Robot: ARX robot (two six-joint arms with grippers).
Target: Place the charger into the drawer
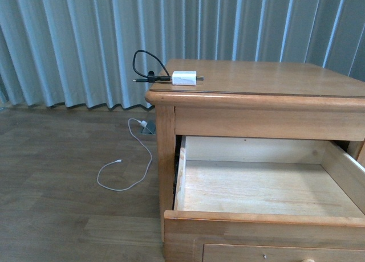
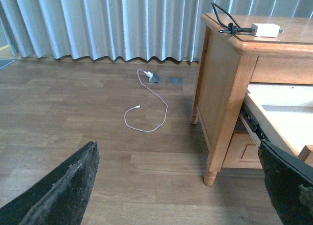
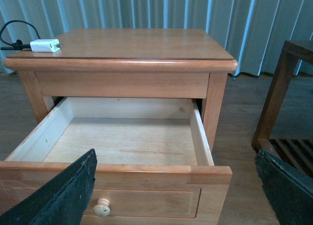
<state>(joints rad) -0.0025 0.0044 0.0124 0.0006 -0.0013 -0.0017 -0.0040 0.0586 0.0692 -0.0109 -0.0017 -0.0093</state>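
Observation:
The charger (image 1: 183, 78), a small white block with a looped black cable, lies at the left corner of the nightstand top (image 1: 268, 77). It also shows in the left wrist view (image 2: 265, 30) and the right wrist view (image 3: 45, 45). Below the top, the drawer (image 1: 262, 218) is pulled out, and its pale wood interior holds nothing. Its panel front (image 3: 146, 200) carries a round pale knob (image 3: 101, 208). My left gripper (image 2: 176, 186) is open over the floor, left of the nightstand. My right gripper (image 3: 176, 186) is open in front of the drawer front. Neither arm appears in the front view.
A long thin white cable (image 1: 128, 159) curls on the wooden floor left of the nightstand, running to a floor socket (image 2: 155, 78). Grey curtains (image 1: 85, 40) hang behind. A dark wooden slatted stand (image 3: 288, 88) is to the right of the nightstand.

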